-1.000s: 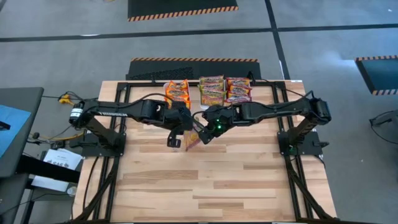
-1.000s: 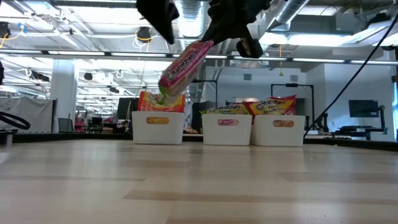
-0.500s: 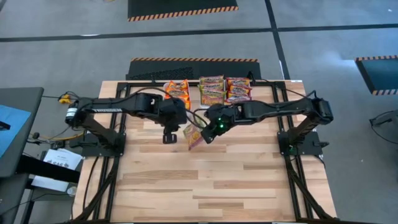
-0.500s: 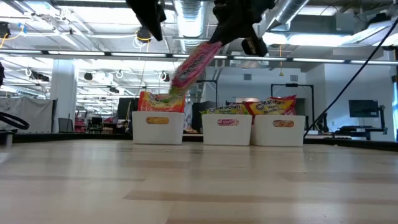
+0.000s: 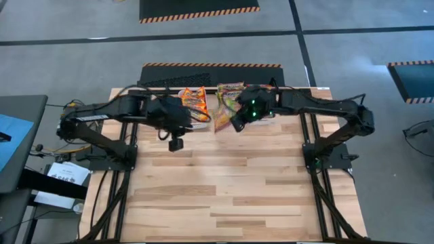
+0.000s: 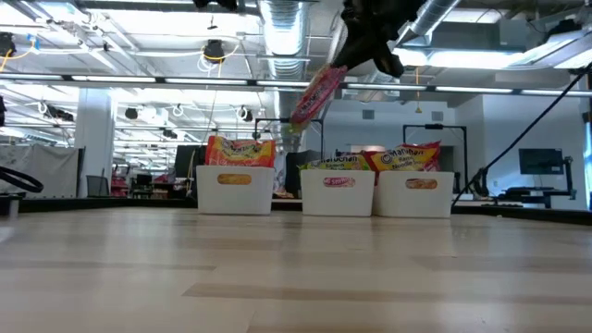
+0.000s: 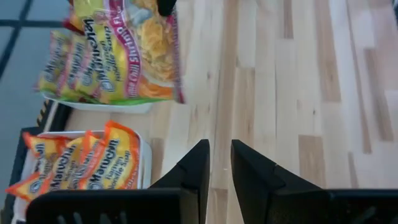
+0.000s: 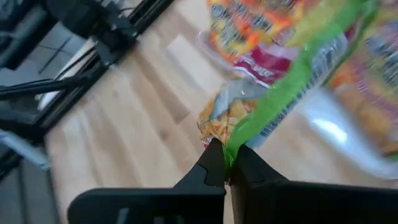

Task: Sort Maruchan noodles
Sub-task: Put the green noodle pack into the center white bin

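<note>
A yellow Maruchan packet (image 5: pixel 222 118) with pink print and a green edge hangs from my right gripper (image 5: pixel 235 123), in the air by the near left corner of the middle white bin (image 6: pixel 339 191). In the low view the packet (image 6: pixel 313 95) slants down from the gripper (image 6: pixel 345 65). My left gripper (image 5: pixel 175 142) hovers empty over the table near the left bin (image 6: pixel 235 188). Its fingers (image 7: pixel 219 152) are open by a narrow gap. Orange packets (image 7: pixel 87 171) lie in the left bin. Green and pink ones fill the other two. My right gripper (image 8: pixel 227 163) pinches the packet's green edge strip (image 8: pixel 244 138) between its two fingers. The packet is lifted clear and hangs tilted below the fingers, its free end (image 6: pixel 301 118) toward the table's left.
Three white bins stand in a row along the far edge, the right one (image 6: pixel 418 192) holding pink-red packets. The wooden table top (image 5: pixel 224 196) stretches bare toward the near edge. The arms' black frames run along both sides of the table.
My right gripper has carried the packet up and toward the far edge, from over the table's middle to the bins. My left gripper has drawn away from the packet toward the table's left and far side, rising out of the low view.
</note>
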### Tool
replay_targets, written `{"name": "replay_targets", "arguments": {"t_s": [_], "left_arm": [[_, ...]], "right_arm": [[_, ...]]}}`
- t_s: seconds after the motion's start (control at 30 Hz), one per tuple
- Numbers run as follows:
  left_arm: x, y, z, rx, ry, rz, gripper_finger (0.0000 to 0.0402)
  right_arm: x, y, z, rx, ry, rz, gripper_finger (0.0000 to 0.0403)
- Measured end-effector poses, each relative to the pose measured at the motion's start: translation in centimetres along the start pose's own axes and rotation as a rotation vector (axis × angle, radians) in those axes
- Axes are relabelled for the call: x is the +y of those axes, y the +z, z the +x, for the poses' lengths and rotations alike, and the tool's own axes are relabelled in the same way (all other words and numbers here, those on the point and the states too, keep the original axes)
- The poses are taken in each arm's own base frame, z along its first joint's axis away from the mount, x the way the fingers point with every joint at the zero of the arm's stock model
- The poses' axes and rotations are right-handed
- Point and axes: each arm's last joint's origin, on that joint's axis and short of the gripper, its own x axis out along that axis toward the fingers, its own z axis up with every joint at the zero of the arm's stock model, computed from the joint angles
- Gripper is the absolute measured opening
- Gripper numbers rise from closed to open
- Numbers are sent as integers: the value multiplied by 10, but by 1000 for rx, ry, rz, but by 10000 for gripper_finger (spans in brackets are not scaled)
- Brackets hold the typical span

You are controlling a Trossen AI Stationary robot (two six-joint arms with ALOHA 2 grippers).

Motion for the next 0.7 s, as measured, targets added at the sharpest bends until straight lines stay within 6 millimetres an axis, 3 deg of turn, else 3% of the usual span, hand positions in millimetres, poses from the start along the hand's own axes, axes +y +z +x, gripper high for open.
{"name": "replay_targets", "arguments": {"t_s": [0.3, 0.5, 0.7], "left_arm": [[19, -7, -44, -127, 74, -73, 52], [29, -10, -54, -151, 174, -127, 52], [37, -12, -55, -146, 213, -153, 52]], "right_arm": [[-48, 26, -17, -52, -102, -159, 10], [-69, 33, -13, -26, -162, -319, 11], [-74, 36, 1, -15, -187, -408, 12]]}}
